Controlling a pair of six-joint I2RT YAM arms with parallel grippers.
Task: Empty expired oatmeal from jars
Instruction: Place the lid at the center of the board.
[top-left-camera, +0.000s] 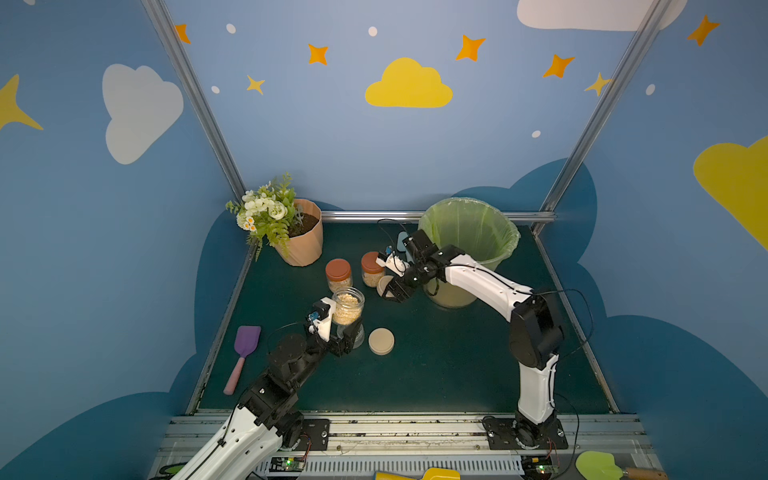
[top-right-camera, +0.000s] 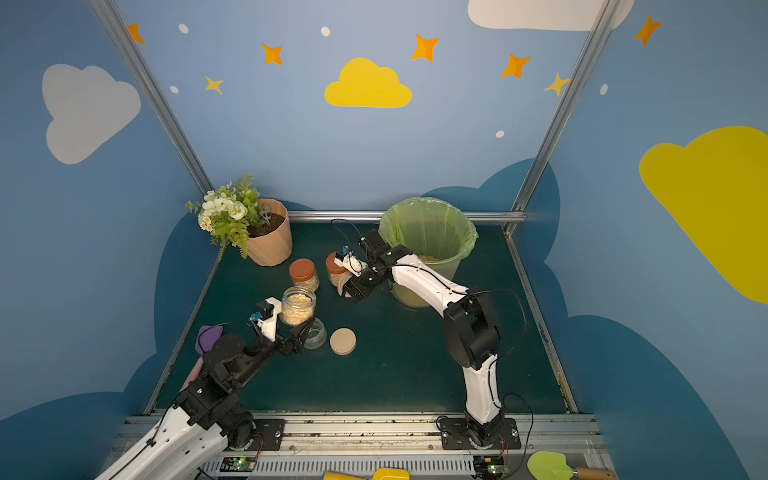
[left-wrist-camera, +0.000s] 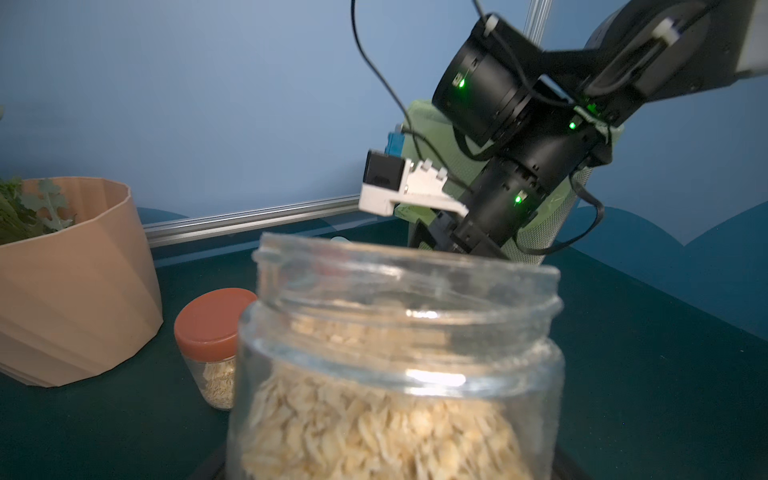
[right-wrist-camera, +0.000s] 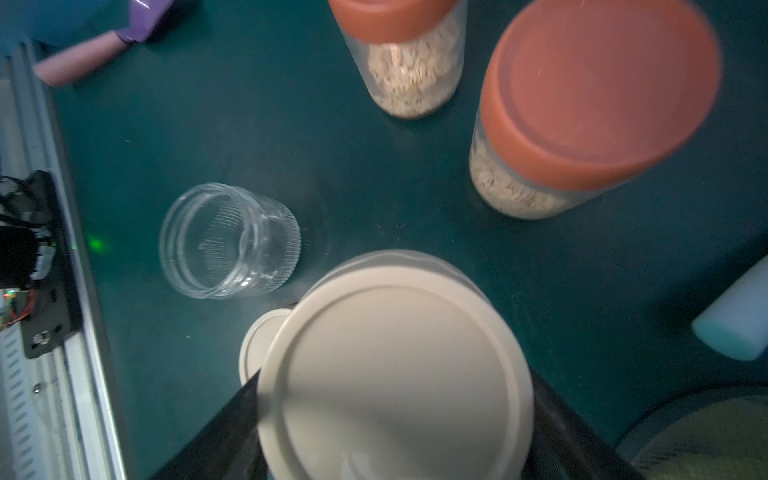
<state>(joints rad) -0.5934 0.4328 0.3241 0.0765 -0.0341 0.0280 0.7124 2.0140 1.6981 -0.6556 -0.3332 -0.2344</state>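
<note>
In both top views the left gripper (top-left-camera: 347, 332) is clamped on an open jar (top-left-camera: 348, 307) of oatmeal (top-left-camera: 347, 300), beside an empty jar (top-right-camera: 314, 332). The right gripper (top-left-camera: 390, 291) grips a beige lid (top-left-camera: 384, 284) near two red-lidded jars (top-left-camera: 338, 274). Left wrist view: the open jar (left-wrist-camera: 395, 353) fills the foreground. Right wrist view: black fingers (right-wrist-camera: 232, 419) pinch the beige lid (right-wrist-camera: 395, 365), and the empty jar (right-wrist-camera: 228, 241) stands apart.

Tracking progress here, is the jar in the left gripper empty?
No, the open jar held by the left gripper is mostly full of oatmeal.
</note>
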